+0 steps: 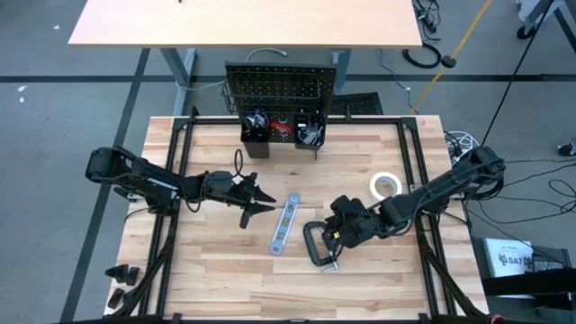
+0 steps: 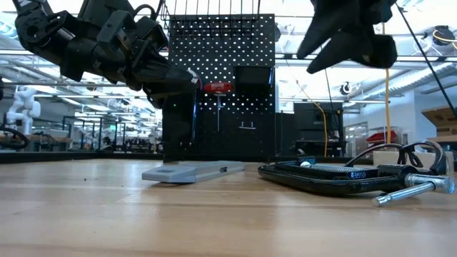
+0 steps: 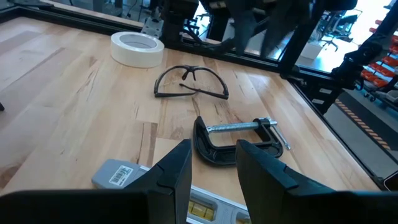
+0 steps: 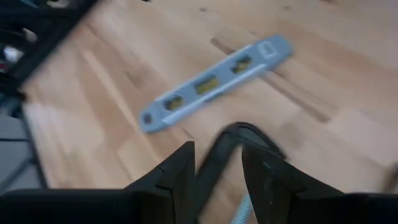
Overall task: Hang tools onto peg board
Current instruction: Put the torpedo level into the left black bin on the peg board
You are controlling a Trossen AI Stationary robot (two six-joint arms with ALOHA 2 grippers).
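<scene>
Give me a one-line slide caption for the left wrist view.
Left gripper open above the level, facing a C-clamp, glasses and white tape roll on the table.

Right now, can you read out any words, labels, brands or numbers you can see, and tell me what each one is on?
"SA7": on the white box on the floor right of the table, as far as it reads; its smaller print is too small.
Barcode sticker on the level: print too small to read.
Blue label on the C-clamp: too blurred to read.
Nothing else is legible.
</scene>
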